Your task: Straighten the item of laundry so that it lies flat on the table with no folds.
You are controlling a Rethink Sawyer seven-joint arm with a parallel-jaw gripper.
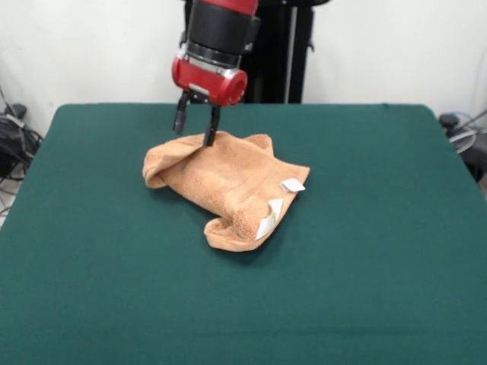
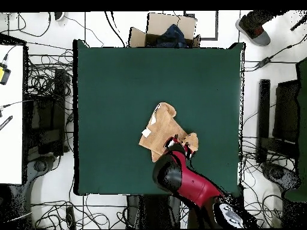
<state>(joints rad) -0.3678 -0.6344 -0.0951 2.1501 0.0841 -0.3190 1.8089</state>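
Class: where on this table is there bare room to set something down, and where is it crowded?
Bare green table surrounds the crumpled towel on every side, widest toward the front edge. Crowded only at the towel's far edge, under the gripper.

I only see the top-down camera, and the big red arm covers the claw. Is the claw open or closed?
Observer: In the front view the gripper is open, its fingers apart with nothing between them.
Operator: Is it on the towel?
Observer: One fingertip is right at the towel's far edge. The other hangs over bare table.
Operator: Is the towel flat?
Observer: No. It is bunched, and a rolled fold stands up along one side.
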